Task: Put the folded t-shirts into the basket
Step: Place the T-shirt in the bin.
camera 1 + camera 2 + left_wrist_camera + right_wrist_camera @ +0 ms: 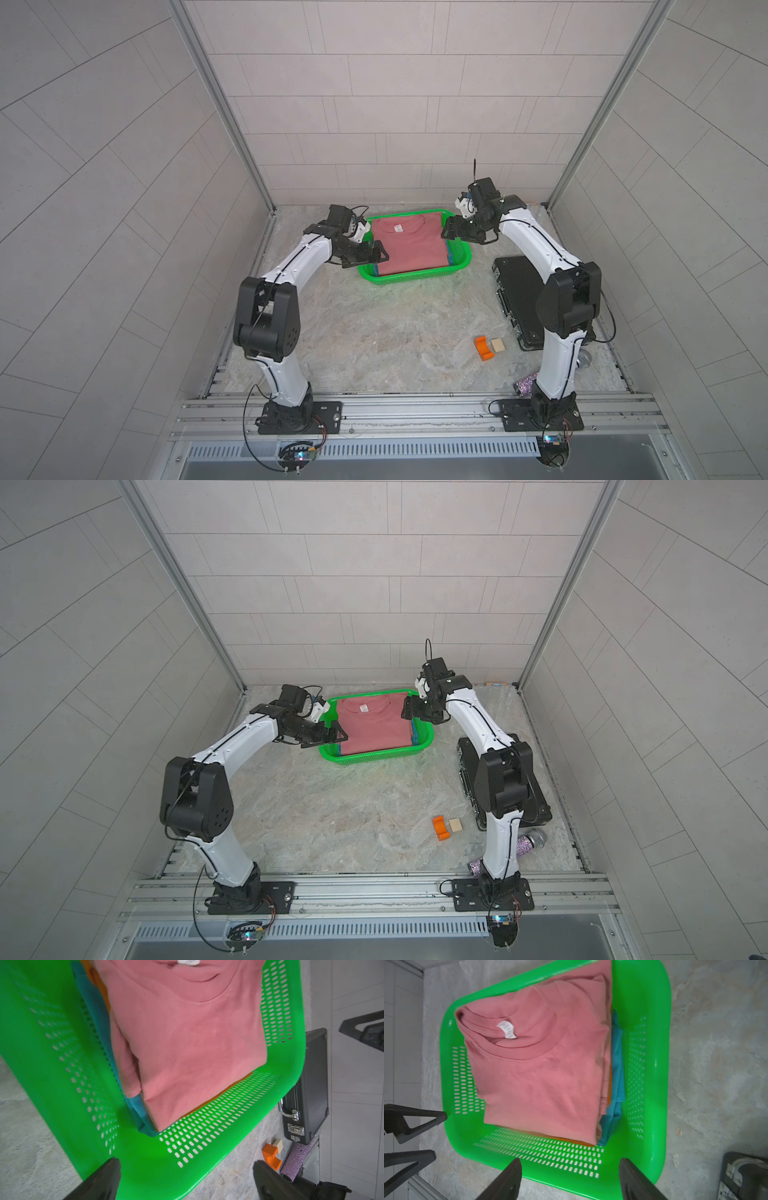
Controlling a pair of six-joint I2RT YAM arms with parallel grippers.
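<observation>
The green basket stands at the back middle of the table. Three folded t-shirts lie stacked in it. The pink one is on top. Below it, only edges of the orange one and the blue one show. My left gripper hangs open over the basket's left rim. My right gripper hangs open over the right rim. Neither holds anything.
A flat black case lies right of the basket, partly under my right arm. A small orange block and a wooden block sit near the front right. A glittery microphone lies by the right arm's base.
</observation>
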